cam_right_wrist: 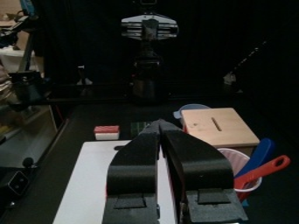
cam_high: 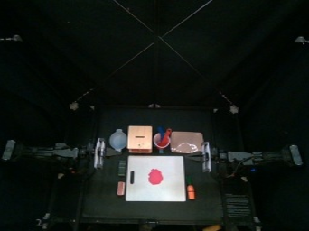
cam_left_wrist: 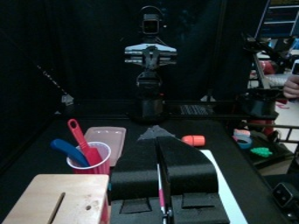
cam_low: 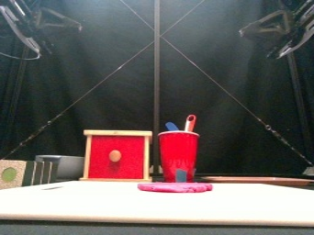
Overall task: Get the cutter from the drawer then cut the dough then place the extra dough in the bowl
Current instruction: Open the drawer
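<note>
A flat red dough disc (cam_high: 156, 175) (cam_low: 174, 186) lies on the white cutting board (cam_high: 173, 188) (cam_low: 157, 204) at the table's front middle. Behind it stands the pale wooden box (cam_high: 140, 138) (cam_right_wrist: 219, 127), its red drawer front (cam_low: 117, 156) closed; no cutter shows. The blue-grey bowl (cam_high: 118, 139) sits left of the box. My left gripper (cam_high: 99, 153) (cam_left_wrist: 158, 137) hovers left of the board and my right gripper (cam_high: 207, 157) (cam_right_wrist: 165, 125) right of it. Both are shut, hold nothing and face each other.
A red cup (cam_high: 162, 140) (cam_low: 178, 154) with a blue and a red toy knife stands right of the box, and the pink tray (cam_high: 187, 142) is beyond it. A small pink-and-white toy (cam_high: 121, 187) (cam_right_wrist: 107, 131) lies left of the board, an orange toy (cam_high: 191, 191) (cam_left_wrist: 193, 140) to its right.
</note>
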Tool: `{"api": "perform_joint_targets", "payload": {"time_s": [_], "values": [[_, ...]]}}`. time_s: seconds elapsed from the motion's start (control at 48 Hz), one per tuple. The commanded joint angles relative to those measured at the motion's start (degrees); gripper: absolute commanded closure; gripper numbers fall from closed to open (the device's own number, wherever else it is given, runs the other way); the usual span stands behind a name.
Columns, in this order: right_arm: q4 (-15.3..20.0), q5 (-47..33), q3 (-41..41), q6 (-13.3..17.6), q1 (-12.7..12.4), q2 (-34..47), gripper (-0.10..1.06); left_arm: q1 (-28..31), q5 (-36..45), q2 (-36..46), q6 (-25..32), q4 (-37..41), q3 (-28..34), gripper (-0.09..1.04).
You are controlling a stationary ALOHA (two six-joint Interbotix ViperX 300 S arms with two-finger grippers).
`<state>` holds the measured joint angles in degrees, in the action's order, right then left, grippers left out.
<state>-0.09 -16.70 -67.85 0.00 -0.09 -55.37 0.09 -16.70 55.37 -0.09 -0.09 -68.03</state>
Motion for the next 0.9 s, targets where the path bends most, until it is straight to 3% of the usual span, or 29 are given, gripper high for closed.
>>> {"api": "perform_joint_targets", "payload": {"time_s": [0.021,0.125,0.312,0.458,0.562,0.708,0.896], "values": [[-0.09,-0.26,1.41,0.00,-0.53,1.41,0.99,-0.18,-0.18,-1.58,-0.18,-1.14,2.29,1.03],[0.62,-0.18,3.16,0.53,-2.99,3.60,0.92,-0.35,-1.14,-1.76,-0.35,-2.55,3.08,0.98],[2.37,0.35,10.63,1.23,-7.21,11.87,0.92,-0.53,-6.24,-3.69,-1.41,-11.34,2.11,0.96],[2.99,6.77,18.90,1.41,-10.02,19.95,0.92,-1.32,-9.14,-6.94,-2.64,-17.67,0.79,0.95],[4.39,14.68,26.19,1.23,-11.16,26.19,0.92,-1.93,-10.28,-9.05,-3.08,-20.30,0.88,0.95],[3.60,20.83,35.33,0.70,-12.39,34.80,0.92,-2.99,-12.30,-11.87,-3.25,-22.76,0.97,0.95],[2.90,29.00,46.76,0.18,-12.83,45.26,0.92,-3.69,-12.74,-15.21,-5.89,-33.05,-0.35,0.95]]}}
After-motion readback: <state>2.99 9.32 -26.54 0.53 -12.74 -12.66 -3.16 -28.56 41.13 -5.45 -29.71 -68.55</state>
